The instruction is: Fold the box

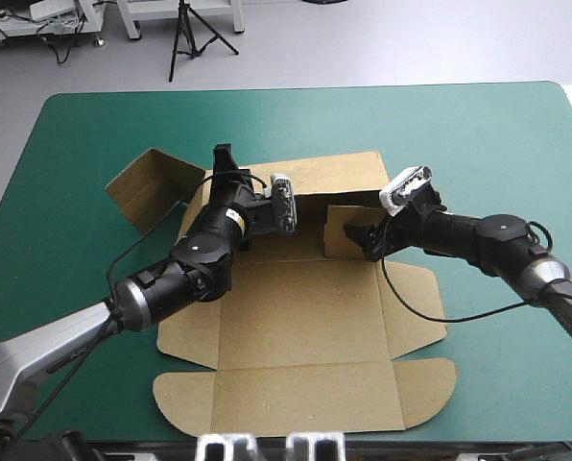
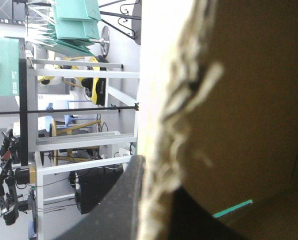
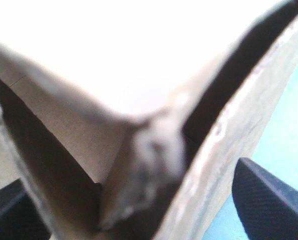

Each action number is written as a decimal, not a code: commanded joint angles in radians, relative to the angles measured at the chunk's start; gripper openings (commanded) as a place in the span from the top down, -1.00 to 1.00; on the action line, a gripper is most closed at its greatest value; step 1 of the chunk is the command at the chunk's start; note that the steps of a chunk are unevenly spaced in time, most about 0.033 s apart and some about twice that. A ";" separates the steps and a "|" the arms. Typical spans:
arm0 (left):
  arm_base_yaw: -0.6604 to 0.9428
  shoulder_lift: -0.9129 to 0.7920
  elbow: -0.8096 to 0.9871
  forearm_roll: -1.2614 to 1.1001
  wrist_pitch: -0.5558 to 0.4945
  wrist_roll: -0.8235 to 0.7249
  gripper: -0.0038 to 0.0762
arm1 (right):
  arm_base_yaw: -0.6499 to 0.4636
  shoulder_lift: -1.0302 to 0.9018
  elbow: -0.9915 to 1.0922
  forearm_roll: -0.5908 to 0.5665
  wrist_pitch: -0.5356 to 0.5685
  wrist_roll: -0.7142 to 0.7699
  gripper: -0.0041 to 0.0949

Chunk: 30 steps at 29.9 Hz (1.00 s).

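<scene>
High view: the brown box [image 1: 296,327] lies as a cut sheet at the middle of the teal-green table [image 1: 65,134]. Most of it is flat, and only its far part is up.
Raised parts: the far wall [image 1: 339,173] stands just above the frame's centre. A short inner flap [image 1: 348,229] is turned up right of centre. A side flap [image 1: 147,187] splays outward at upper left.
Flat parts: the base panel, the rounded tabs [image 1: 416,307] at right, and the lid strip [image 1: 305,399] near the lower edge.
Left jaws: at the left end of the far wall, upper centre-left. In the left wrist view they are all but closed, with a frayed board edge [image 2: 164,150] pinched between the black fingers [image 2: 114,205].
Right jaws: at the inner flap, right of centre. In the right wrist view they stand apart, one finger on each side of a folded board corner [image 3: 149,145]. They seem to straddle it rather than clamp it, and contact is too blurred to call.
Step in hand: early, by my reading. The far wall is being held up while the corner flap is brought in against it.
Next move calls for: the left jaws opening to let go of the wall, and the right jaws closing on the flap and pressing it square to the wall so that it tucks. After that, the side walls need raising.
</scene>
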 commanded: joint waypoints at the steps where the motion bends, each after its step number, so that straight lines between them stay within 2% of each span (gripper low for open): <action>1: -0.011 -0.033 -0.032 -0.041 0.022 -0.017 0.92 | 0.001 -0.031 -0.025 0.060 0.011 -0.008 -0.51; 4: -0.011 -0.033 -0.032 -0.072 -0.013 -0.017 0.92 | 0.001 -0.031 -0.025 0.060 0.060 -0.008 -0.22; 8: -0.011 -0.033 -0.032 -0.119 -0.080 -0.015 0.79 | 0.001 -0.031 -0.025 0.035 0.092 -0.008 0.36; 11: -0.011 -0.033 -0.032 -0.150 -0.116 -0.015 0.52 | 0.001 -0.031 -0.025 0.027 0.089 -0.001 0.83; 12: -0.011 -0.033 -0.032 -0.153 -0.117 -0.015 0.39 | 0.001 -0.031 -0.027 0.029 0.079 0.003 0.92; 17: -0.011 -0.037 -0.032 -0.157 -0.103 -0.048 -0.27 | 0.001 -0.031 -0.084 -0.037 -0.028 0.119 0.95; 20: -0.013 -0.063 -0.032 -0.157 -0.119 -0.105 -0.54 | 0.001 -0.031 -0.137 -0.182 -0.095 0.246 0.95; 24: -0.017 -0.117 -0.032 -0.157 -0.152 -0.144 -0.60 | -0.003 -0.029 -0.188 -0.428 -0.209 0.517 0.95; 26: -0.023 -0.142 -0.032 -0.157 -0.145 -0.144 -0.60 | -0.010 -0.029 -0.206 -0.529 -0.243 0.607 0.95; 30: -0.048 -0.197 -0.032 -0.149 -0.138 -0.144 -0.60 | -0.058 -0.022 -0.252 -0.639 -0.244 0.739 0.95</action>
